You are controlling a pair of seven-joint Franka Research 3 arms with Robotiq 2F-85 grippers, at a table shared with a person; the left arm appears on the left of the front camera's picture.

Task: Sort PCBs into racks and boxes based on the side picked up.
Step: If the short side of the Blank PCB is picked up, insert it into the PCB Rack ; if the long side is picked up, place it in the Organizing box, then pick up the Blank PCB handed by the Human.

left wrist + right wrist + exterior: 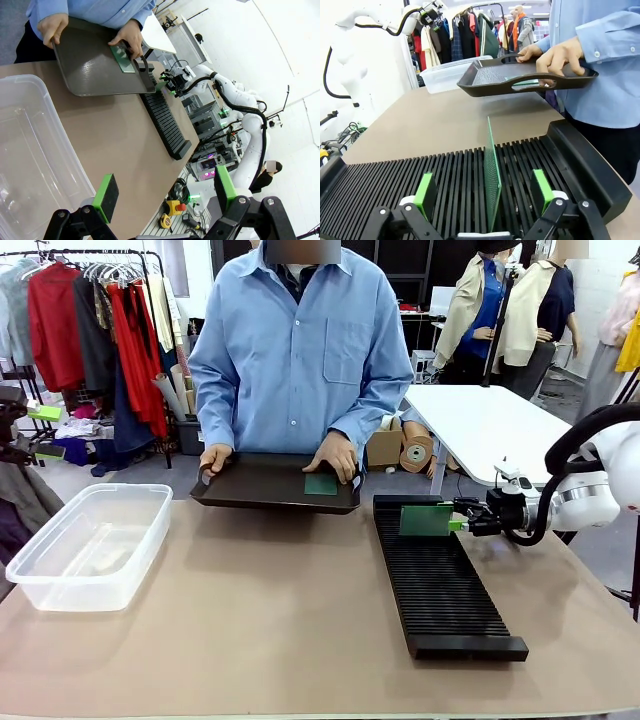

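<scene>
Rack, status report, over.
Left hand open near the box. Right hand open, straddling a PCB standing upright in the rack. Person holds tray with another PCB beyond rack.

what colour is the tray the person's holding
The tray is very dark, near black, with a glossy sheen; it shows best in the left wrist view.

From the left wrist, the tub (30,150) runs off the left and bottom edges. The tray PCB (320,484) lies partly under the person's hand (335,454), and it's too small to tell whether it shows the grid. From the right wrist, most of it sits behind the tray (485,82) wall. The standing PCB (491,150) has its foot lost behind the right gripper (484,191). The rack (395,180) runs off the left edge. In front, the right arm (600,480) is cut at the right.
</scene>
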